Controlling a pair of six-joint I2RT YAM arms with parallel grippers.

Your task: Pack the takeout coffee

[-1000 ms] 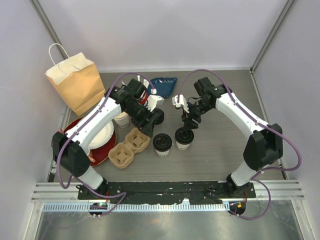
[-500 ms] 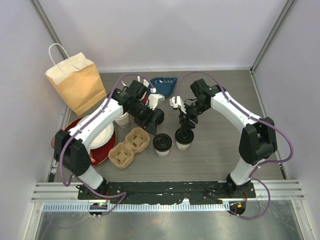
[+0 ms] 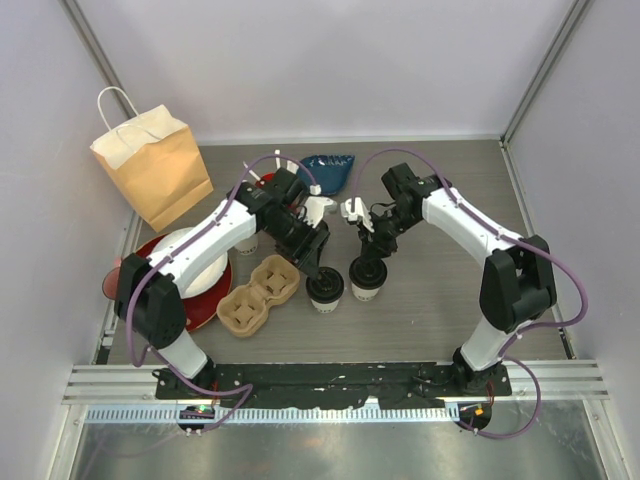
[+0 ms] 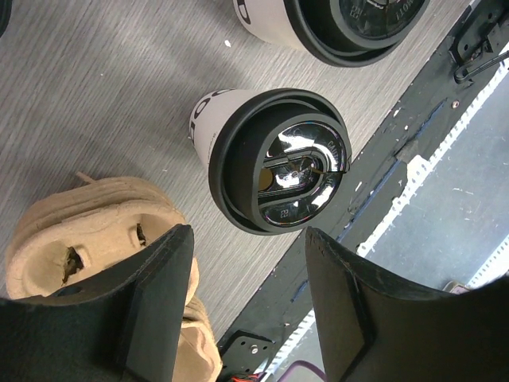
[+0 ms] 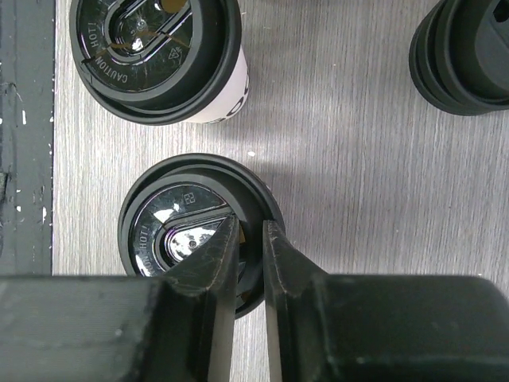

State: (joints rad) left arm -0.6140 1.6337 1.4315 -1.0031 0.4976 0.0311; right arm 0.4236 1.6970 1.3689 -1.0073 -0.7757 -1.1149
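Packing was at the grasping step, as far as one could judge. At the upper left of the top view stood a paper bag [image 3: 150, 175]. Lower, left of centre, an empty cardboard carrier [image 3: 258, 295] lay on the table [image 3: 450, 300]. Just right of it the left cup [image 4: 278, 171] stood on the table. The left gripper [image 4: 248, 239] hovered over this cup with its fingers spread wide, touching nothing. Just beside it, near the centre, stood the right cup [image 5: 159, 223]. There the right gripper [image 5: 250, 231] had its fingers pressed nearly together, pinching the rim of the black lid [image 5: 143, 199]. Both cups were upright, the long axis vertical and the lids pointing up. The next move probably called for a straight, level lift, then a path leftward to a carrier hole. A pinch on the lid alone could pull the lid off.
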